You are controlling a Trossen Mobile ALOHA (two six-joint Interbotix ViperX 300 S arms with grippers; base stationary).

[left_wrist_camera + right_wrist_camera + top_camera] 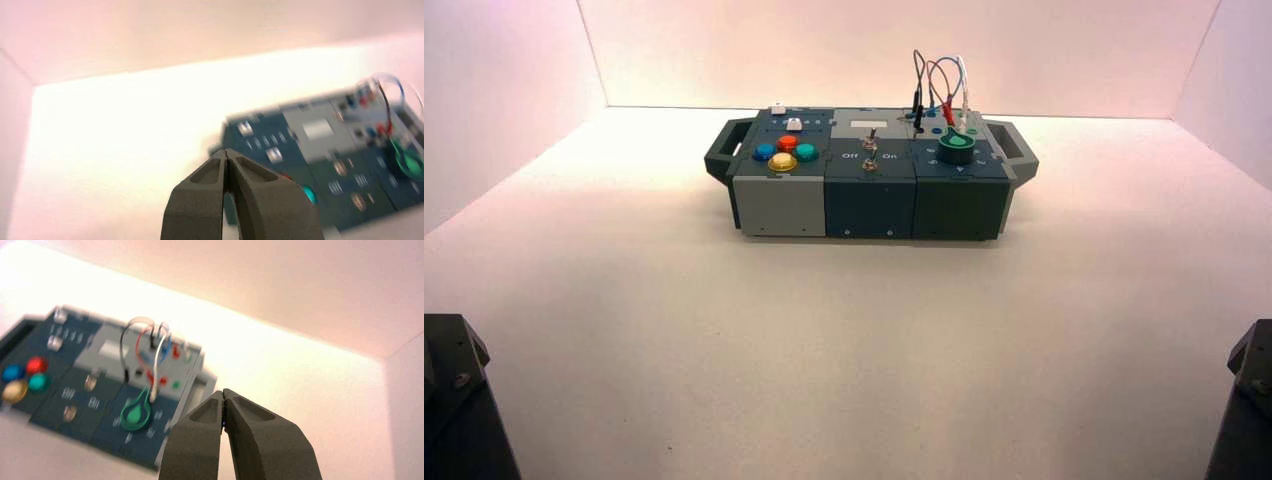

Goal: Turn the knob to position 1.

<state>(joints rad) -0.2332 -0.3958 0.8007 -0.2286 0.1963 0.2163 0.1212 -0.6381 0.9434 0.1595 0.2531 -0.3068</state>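
Standing on the pale tabletop [824,340], the box [871,208] faces plain walls [874,50].

Green knob [956,148], dark base.

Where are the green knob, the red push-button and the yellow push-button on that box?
Green knob [956,148]: high view, on its round body.
Red push-button [788,144]: high view, on its domed cap.
Yellow push-button [782,162]: high view, on its domed cap.
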